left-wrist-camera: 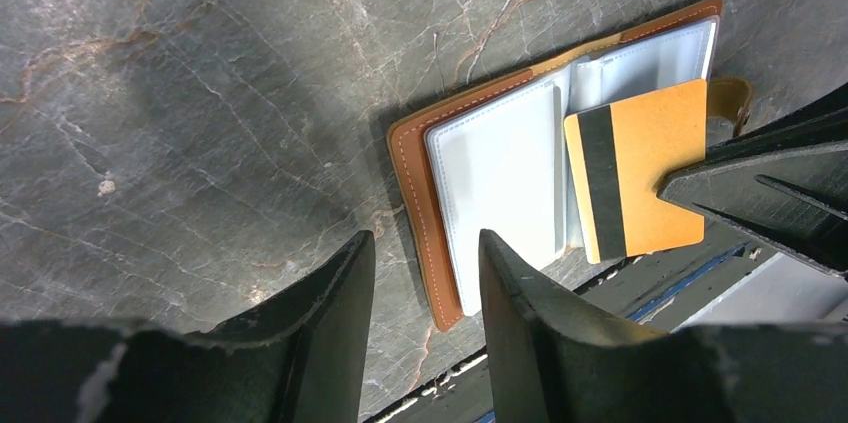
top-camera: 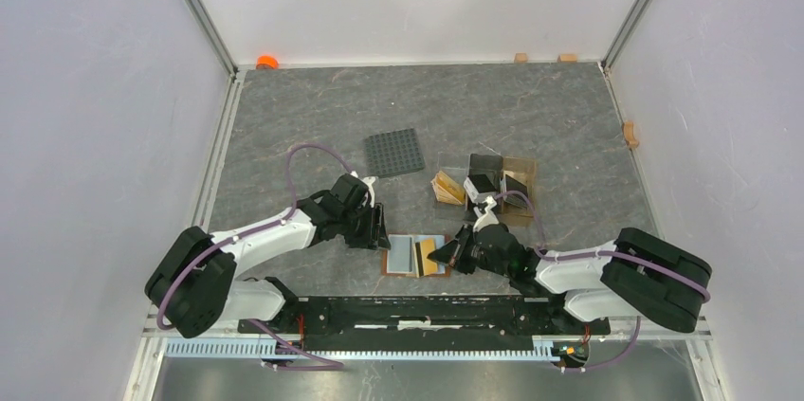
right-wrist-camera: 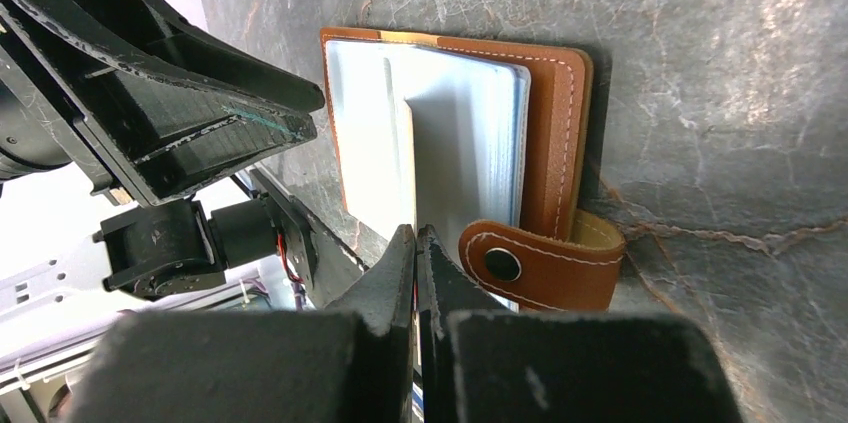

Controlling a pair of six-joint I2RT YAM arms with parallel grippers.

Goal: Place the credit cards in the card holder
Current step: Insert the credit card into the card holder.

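The brown leather card holder [top-camera: 391, 256] lies open near the table's front edge, its clear sleeve pages up. My right gripper [top-camera: 446, 254] is shut on a yellowish credit card with a black stripe [top-camera: 431, 257] and holds it over the holder's right page. In the left wrist view the card [left-wrist-camera: 650, 163] overlaps that page [left-wrist-camera: 640, 58]. In the right wrist view the card [right-wrist-camera: 412, 143] shows edge-on between my shut fingers [right-wrist-camera: 416, 235], beside the snap strap [right-wrist-camera: 540, 263]. My left gripper [top-camera: 381, 233] is open and empty; its fingers [left-wrist-camera: 340, 293] straddle the holder's left edge [left-wrist-camera: 415, 193].
A clear amber-tinted stand [top-camera: 501, 181] with dark cards sits behind the right gripper, with yellowish cards [top-camera: 447, 188] leaning beside it. A dark grey studded plate [top-camera: 394, 152] lies further back. Small wooden blocks [top-camera: 630, 134] and an orange object [top-camera: 266, 62] sit by the walls.
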